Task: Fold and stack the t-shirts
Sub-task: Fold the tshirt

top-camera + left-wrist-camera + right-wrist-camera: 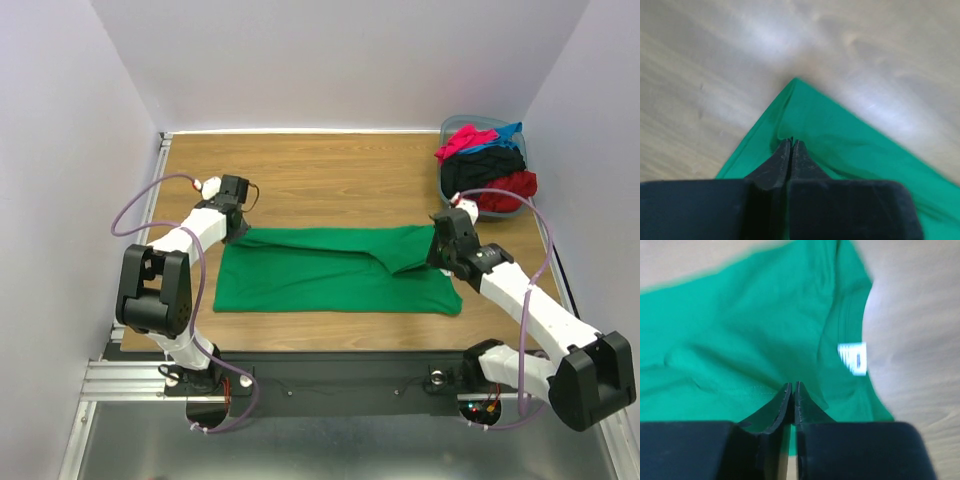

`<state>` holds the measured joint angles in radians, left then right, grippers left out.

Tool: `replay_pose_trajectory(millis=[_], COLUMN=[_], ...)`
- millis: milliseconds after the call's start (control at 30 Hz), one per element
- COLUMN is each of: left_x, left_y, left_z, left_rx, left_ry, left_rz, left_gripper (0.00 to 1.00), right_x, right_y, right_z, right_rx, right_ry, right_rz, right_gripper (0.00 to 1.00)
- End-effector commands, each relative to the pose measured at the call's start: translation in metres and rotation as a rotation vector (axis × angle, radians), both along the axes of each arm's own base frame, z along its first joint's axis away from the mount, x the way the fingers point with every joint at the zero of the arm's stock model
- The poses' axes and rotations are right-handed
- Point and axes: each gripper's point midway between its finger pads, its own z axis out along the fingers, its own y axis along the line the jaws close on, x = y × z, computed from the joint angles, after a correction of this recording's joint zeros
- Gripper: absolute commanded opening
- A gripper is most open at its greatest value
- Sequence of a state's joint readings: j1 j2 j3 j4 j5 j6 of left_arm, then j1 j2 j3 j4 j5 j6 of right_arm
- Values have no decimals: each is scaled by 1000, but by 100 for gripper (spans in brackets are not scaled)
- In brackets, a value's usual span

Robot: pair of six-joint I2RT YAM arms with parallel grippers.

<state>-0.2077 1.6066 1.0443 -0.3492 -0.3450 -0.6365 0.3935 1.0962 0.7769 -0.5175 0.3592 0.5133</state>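
My left claw point(791, 143) pinches the green t-shirt point(840, 145) at its far left corner; my right claw point(792, 386) pinches it beside the collar label point(852, 358).

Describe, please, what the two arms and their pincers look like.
The left arm and right arm have white link shells and bulky black joint housings. A lilac cable loops along each. The left pincer and right pincer are matte black, with fingers tapering to thin tips.

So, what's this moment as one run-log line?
bright green cloth t-shirt: part-folded on wooden table | left pincer: pinching its corner | right pincer: pinching near collar
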Motion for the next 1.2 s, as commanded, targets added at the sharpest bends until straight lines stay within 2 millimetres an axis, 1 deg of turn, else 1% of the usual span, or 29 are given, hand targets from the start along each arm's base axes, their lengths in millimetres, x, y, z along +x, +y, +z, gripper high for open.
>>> replay_pose_trajectory(millis=[0, 33, 67, 100, 133, 167, 200, 233, 367, 400, 433, 533, 567, 600, 633, 667, 700, 733, 767, 833, 867, 933, 967, 1000, 1033, 1067, 1100, 1133, 1167], left_x=[-21, -24, -30, -32, -32, -30, -30, -25, -15, -13, -11, -10, -11, -8, -12, -13, -17, -19, -21, -28, -29, -36, -37, -41, -42, -43, -45, -46, -46], left_y=[11, 15, 17, 19, 20, 20, 19, 16, 8, 2, -3, -22, -25, -30, -35, -37, -36, -36, -36, -35, -35, -33, -32, -31, -30, -30, -29, -30, -29], left_z=[-8, -10, -14, -14, -12, -6, -4, 7, 40, 47, 55, 61, 59, 57, 48, 42, 34, 30, 25, 15, 15, 10, 10, 8, 6, 7, 6, 6, 6], left_rx=[26, 43, 50, 56, 62, 57, 53, 37, -2, -15, -26, -53, -61, -74, -94, -96, -95, -98, -96, -99, -101, -101, -101, -101, -99, -101, -102, -104, -104], left_ry=[19, 28, 58, 63, 61, 48, 43, 14, -69, -84, -109, -131, -130, -139, -118, -108, -93, -87, -77, -59, -61, -55, -57, -58, -53, -59, -57, -58, -58], left_rz=[47, 66, 85, 96, 105, 105, 104, 100, 71, 52, 38, -17, -32, -47, -68, -79, -80, -79, -77, -76, -77, -72, -70, -65, -63, -62, -62, -63, -62], left_gripper=[26, 47, 76, 87, 98, 98, 98, 98, 98, 98, 98, 98, 98, 98, 98, 98, 98, 98, 98, 98, 98, 98, 98, 98, 98, 98, 98, 98, 98], right_x=[-29, -41, -50, -56, -59, -61, -60, -56, -43, -36, -34, -29, -30, -32, -39, -37, -46, -47, -43, -39, -33, -30, -28, -26, -26, -22, -21, -16, -13], right_y=[14, 11, 10, 10, 11, 19, 22, 25, 29, 33, 40, 65, 86, 96, 111, 118, 133, 138, 138, 140, 138, 138, 136, 128, 125, 117, 115, 114, 111], right_z=[-29, -44, -48, -52, -52, -47, -42, -32, -4, 8, 14, 24, 32, 32, 25, 24, 18, 14, 4, -6, -18, -29, -35, -48, -54, -60, -67, -67, -69], right_rx=[117, 113, 127, 132, 146, 183, 202, 214, 214, 223, 246, 315, 389, 413, 419, 400, 378, 353, 307, 271, 237, 217, 202, 172, 159, 129, 120, 115, 102], right_ry=[92, 134, 163, 183, 191, 191, 183, 158, 82, 59, 54, 34, 21, 25, 53, 40, 61, 68, 80, 89, 102, 116, 122, 135, 142, 131, 137, 122, 109], right_rz=[13, 5, -9, -11, -10, 17, 28, 35, 76, 96, 124, 237, 329, 368, 425, 436, 473, 478, 449, 403, 369, 317, 290, 226, 199, 157, 122, 103, 87], right_gripper=[15, 22, 33, 42, 61, 76, 95, 100, 100, 100, 100, 100, 100, 100, 100, 100, 100, 100, 100, 100, 100, 97, 96, 95, 94, 93, 92, 85, 83])
